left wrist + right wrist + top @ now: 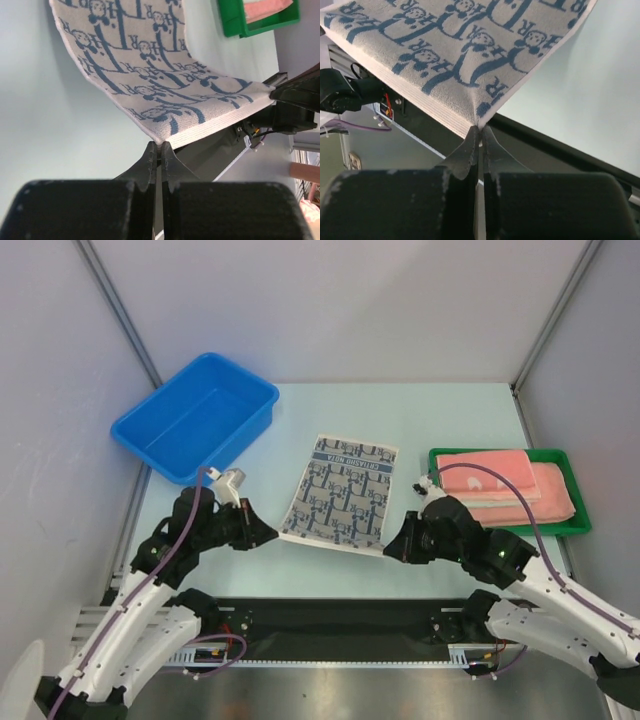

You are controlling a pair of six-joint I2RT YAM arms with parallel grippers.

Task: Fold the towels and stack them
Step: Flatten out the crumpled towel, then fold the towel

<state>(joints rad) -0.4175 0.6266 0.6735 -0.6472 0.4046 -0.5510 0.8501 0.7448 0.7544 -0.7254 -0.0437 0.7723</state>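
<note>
Top view first: you have the blue-and-white towel [340,490] lying open in the middle of the counter [440,420], between the blue tub [245,375] and the green tray [500,451]. Your left gripper [157,146] is pinched tight on its near left corner. Your right gripper [480,129] is pinched tight on its near right corner. The wrist views show the near edge lifted well off the counter, while the far part lies flat.

This towel is not folded yet. I think you are at the start of its first fold.

The pink towels [500,485] are folded and piled in the green tray on your right. I cannot count them for sure. The blue tub at the far left has nothing in it that I can see.

I think what is left is to fold this towel and put it on the pile.
</note>
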